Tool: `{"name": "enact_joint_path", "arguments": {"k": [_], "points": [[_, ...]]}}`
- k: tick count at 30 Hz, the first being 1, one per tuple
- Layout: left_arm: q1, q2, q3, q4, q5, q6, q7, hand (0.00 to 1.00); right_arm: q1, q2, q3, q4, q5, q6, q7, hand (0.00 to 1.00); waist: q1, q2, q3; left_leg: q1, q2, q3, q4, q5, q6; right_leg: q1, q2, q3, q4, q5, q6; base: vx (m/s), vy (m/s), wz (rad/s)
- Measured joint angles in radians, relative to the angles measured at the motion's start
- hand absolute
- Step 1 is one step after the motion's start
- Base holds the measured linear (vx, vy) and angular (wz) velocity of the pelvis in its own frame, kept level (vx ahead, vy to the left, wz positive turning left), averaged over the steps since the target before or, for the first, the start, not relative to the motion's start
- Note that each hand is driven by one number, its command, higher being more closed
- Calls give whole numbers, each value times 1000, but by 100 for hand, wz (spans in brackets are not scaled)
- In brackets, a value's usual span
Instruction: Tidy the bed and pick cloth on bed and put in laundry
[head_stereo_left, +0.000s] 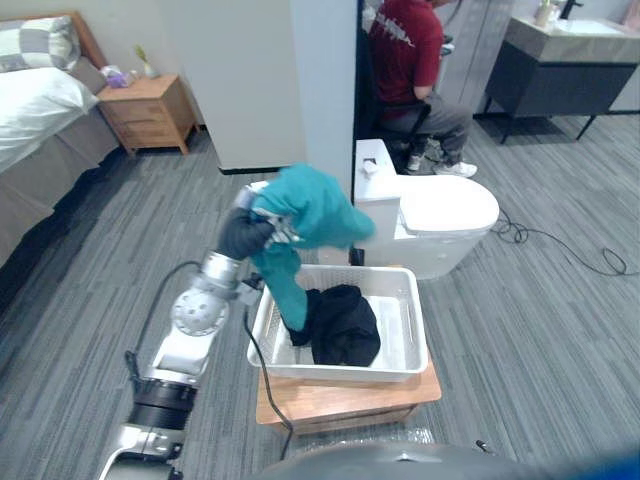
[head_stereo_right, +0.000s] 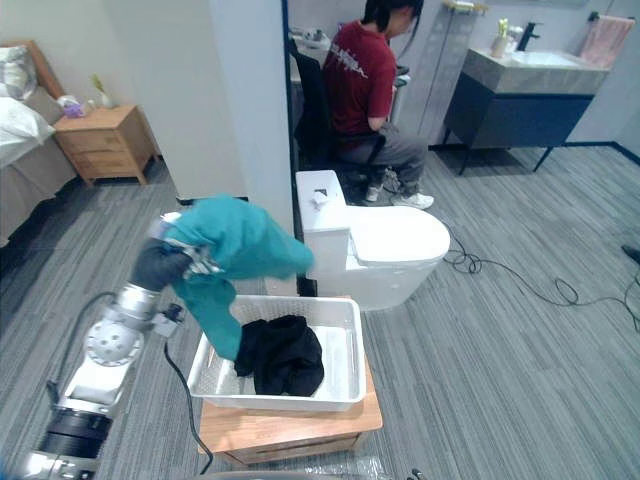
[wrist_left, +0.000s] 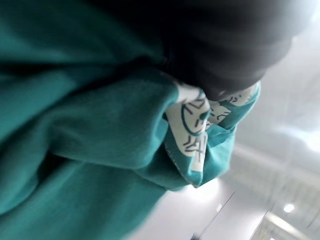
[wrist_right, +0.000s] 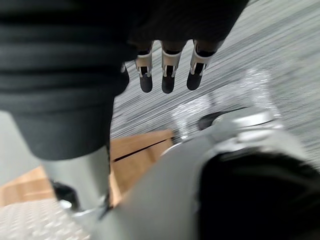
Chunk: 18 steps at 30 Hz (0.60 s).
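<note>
**Hands.** Your left hand (head_stereo_left: 243, 236) is held above the basket with the teal cloth (head_stereo_left: 315, 205) draped over and around it. The hand is clasped on it. Your right hand (wrist_right: 169, 75) hangs low with fingers straight and relaxed, holding nothing.

**Location of the item.** The bulk of the teal cloth is bunched at the left hand. A tail hangs toward 6 o'clock into the left end of the white laundry basket (head_stereo_left: 415, 335). It ends just beside the black garment (head_stereo_left: 342, 325) lying there; contact cannot be confirmed. The basket sits on a low wooden bench (head_stereo_left: 340, 398). A toilet (head_stereo_left: 450, 215) stands near, at 1 o'clock of the basket. The bed (head_stereo_left: 30, 110) lies well apart at 10 o'clock.

**Handling assessment.** I judge the cloth light, soft and limp, not fragile. Expect it to sag and trail, to catch on the basket rim, and to cling to your hand on release. Take hold at a thick bunched fold near the garment's middle, not at a hem, so less hangs loose. Whether the upper bunch sits squarely over the basket cannot be verified.
</note>
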Motion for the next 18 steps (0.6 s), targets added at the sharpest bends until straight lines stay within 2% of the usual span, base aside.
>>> {"name": "enact_joint_path", "arguments": {"k": [2,9,11,12,14,16,18], "points": [[18,-28,-48,27,38,35,0,100,-5,-1,4,3,16,6,-7,0,0,-5,5,0,0,13,-10,6,-1,-8,4,11,-7,8,-1,-20,-19,-14],[84,-50,-89,45,85,87,0,100,-20,-8,27,20,19,5,-17,0,-20,-4,12,1,-9,19,-14,6,-1,-12,0,27,-23,20,2,3,9,-6],[93,-51,-91,88,83,133,0,100,-27,-8,33,20,20,-1,-18,0,-23,-5,29,7,-9,19,-14,6,0,-2,0,27,-25,22,1,0,0,0],[94,-51,-92,98,83,141,1,100,-27,-9,34,20,20,-3,-18,0,-23,-5,31,7,-9,19,-14,6,0,-1,0,27,-26,23,1,0,0,0],[112,-57,-105,147,82,190,13,100,-27,-11,43,20,32,-4,-19,0,-24,-4,32,2,-9,22,-14,6,0,-6,0,29,-30,26,1,0,0,0],[119,-65,-111,171,82,209,21,100,-27,-12,48,19,37,-4,-20,0,-25,-5,33,-3,-9,24,-14,6,0,-18,1,32,-32,28,1,-14,-3,-6],[119,-77,-111,205,81,224,58,100,-36,-21,79,15,54,-3,-26,0,-21,-6,51,-12,-9,43,-16,6,0,-38,3,54,-33,34,3,-36,-9,-21]]}}
